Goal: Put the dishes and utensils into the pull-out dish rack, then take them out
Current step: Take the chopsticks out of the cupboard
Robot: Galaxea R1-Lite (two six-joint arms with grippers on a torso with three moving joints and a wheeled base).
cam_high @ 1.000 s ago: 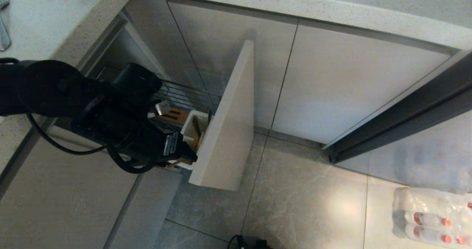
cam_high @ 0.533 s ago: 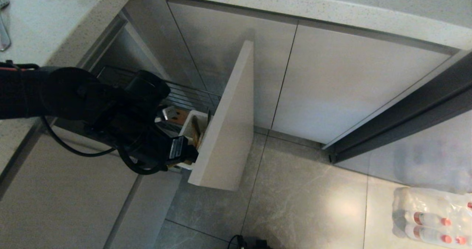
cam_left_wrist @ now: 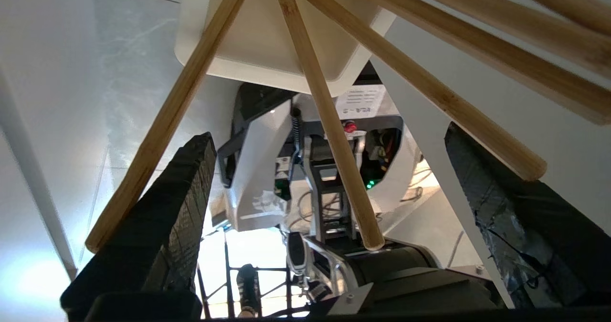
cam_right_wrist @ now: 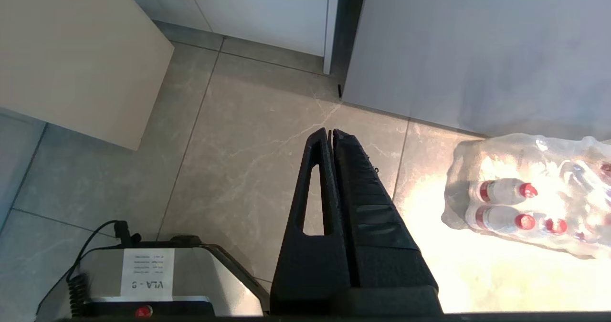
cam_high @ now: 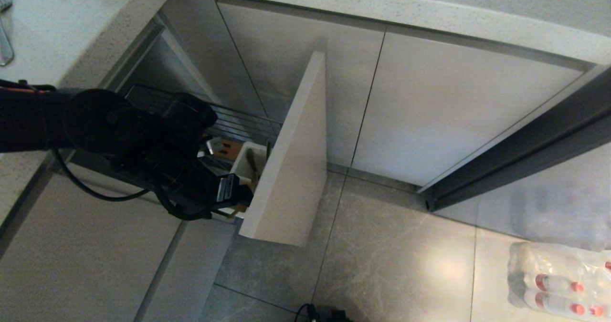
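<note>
The pull-out dish rack (cam_high: 238, 121) stands pulled out of the cabinet behind its beige front panel (cam_high: 291, 160). My left gripper (cam_high: 241, 198) is at its white caddy (cam_high: 243, 162). In the left wrist view the gripper (cam_left_wrist: 328, 131) is open. Several wooden chopsticks (cam_left_wrist: 305, 64) stand in the caddy (cam_left_wrist: 258, 50), and their free ends fan out between and beside the fingers (cam_left_wrist: 181, 202), none of them pinched. A silver fork (cam_high: 5, 50) lies on the counter at far left. The dishes are out of view. My right gripper (cam_right_wrist: 331, 131) hangs shut over the floor.
Closed cabinet doors (cam_high: 458, 102) run under the speckled counter (cam_high: 57, 21). A wrapped pack of water bottles (cam_high: 558, 284) lies on the tiled floor at lower right. My own base (cam_right_wrist: 143, 274) sits just below the rack's front panel.
My left forearm and wrist have slid to the right over the rack while the gripper stayed at the caddy. The front panel has edged slightly left.
</note>
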